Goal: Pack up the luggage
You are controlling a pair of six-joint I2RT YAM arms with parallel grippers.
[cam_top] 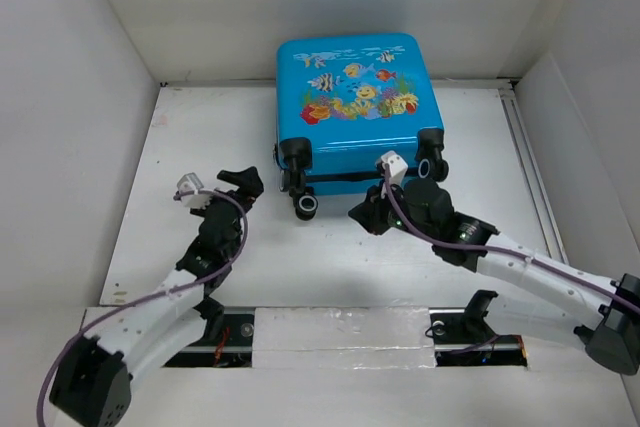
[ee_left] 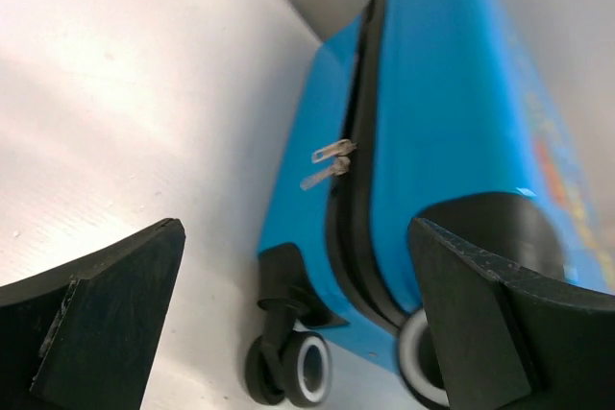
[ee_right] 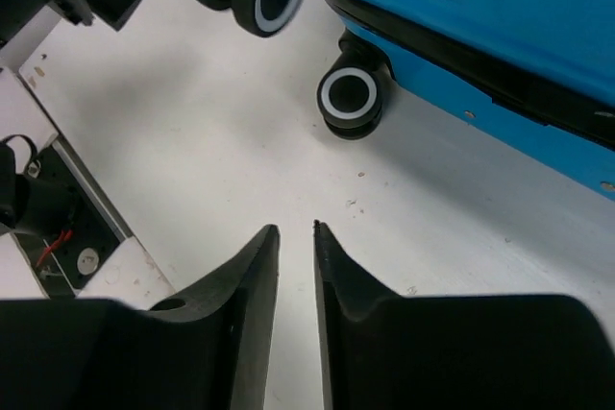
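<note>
The luggage [cam_top: 355,97], a bright-blue hard-shell case with a fish print, lies shut and flat at the back of the table, its black wheels [cam_top: 305,207] pointing toward me. In the left wrist view its side [ee_left: 452,122] shows a dark zip seam with two metal pulls [ee_left: 327,162]. My left gripper [cam_top: 243,183] hovers left of the wheels, open wide and empty [ee_left: 295,228]. My right gripper [cam_top: 360,217] sits just in front of the case's near edge. Its fingers [ee_right: 296,228] stand only a narrow slit apart over bare table, holding nothing. Two wheels [ee_right: 351,98] show ahead of it.
White walls [cam_top: 80,97] enclose the table on the left, back and right. A metal rail [cam_top: 530,177] runs along the right side. The arm bases stand by a taped slot [cam_top: 340,332] at the near edge.
</note>
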